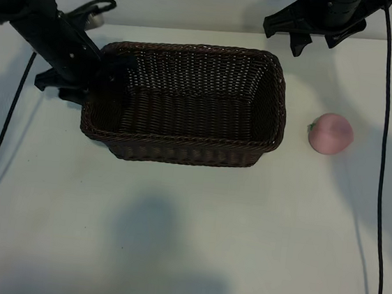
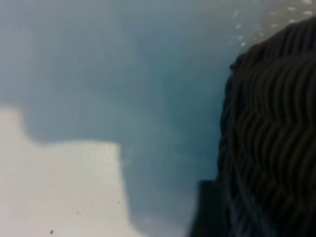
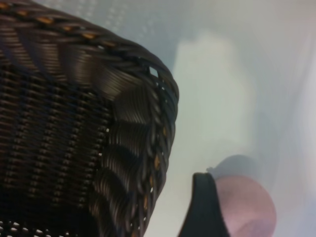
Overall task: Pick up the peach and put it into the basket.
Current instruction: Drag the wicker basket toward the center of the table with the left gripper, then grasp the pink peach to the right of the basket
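Beside the basket [image 1: 186,104], off its right short end and apart from it, the peach [image 1: 331,133] lay on the white table [image 1: 186,244], not held by anything. The basket was empty inside and stood between the two arms.

Much was hidden. The left gripper [image 1: 112,75] was a dark shape at the left short wall of the basket, over the rim, and its fingers merged with the dark wicker, so I could not tell how far they were open or if they touched the wall. In the left wrist view only the woven basket wall [image 2: 271,138] and a shadowed table were seen, very close and blurred. The left arm came down obliquely from the upper left corner, with its cable hanging beside it.

The right arm was cut off by the top edge, behind the right far corner of the basket. The right gripper [image 1: 316,39] pointed down with its fingers spread apart and held nothing. In the right wrist view one dark fingertip [image 3: 205,207] covered part of the peach [image 3: 247,207], next to the basket corner [image 3: 143,123].
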Motion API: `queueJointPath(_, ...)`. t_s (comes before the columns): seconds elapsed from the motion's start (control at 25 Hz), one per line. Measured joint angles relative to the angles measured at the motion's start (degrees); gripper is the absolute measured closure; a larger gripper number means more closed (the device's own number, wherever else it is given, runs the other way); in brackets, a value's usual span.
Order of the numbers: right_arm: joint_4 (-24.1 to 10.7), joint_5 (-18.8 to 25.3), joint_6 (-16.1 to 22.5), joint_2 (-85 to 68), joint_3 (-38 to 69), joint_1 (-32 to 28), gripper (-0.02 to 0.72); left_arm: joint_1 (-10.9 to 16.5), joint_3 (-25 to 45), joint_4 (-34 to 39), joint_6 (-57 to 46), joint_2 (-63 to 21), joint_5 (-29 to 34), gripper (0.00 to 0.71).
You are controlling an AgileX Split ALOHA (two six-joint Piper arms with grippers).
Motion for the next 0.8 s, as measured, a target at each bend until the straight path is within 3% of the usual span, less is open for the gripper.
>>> queueJointPath(0.12,0.00,0.00,0.00,0.00,0.00,0.00,0.177,0.00,0.00,2.02,-1.64,-2.96,0.15,0.033)
queueJointPath(0.52,0.00,0.00,0.00,0.00,0.00,0.00,0.177,0.06,-0.07,15.14,-6.54,-13.24,5.74,0.080)
queueJointPath(0.8,0.00,0.00,0.00,0.00,0.00,0.00,0.177,4.85,-0.07,15.57,-3.20,-16.85,11.15,0.100)
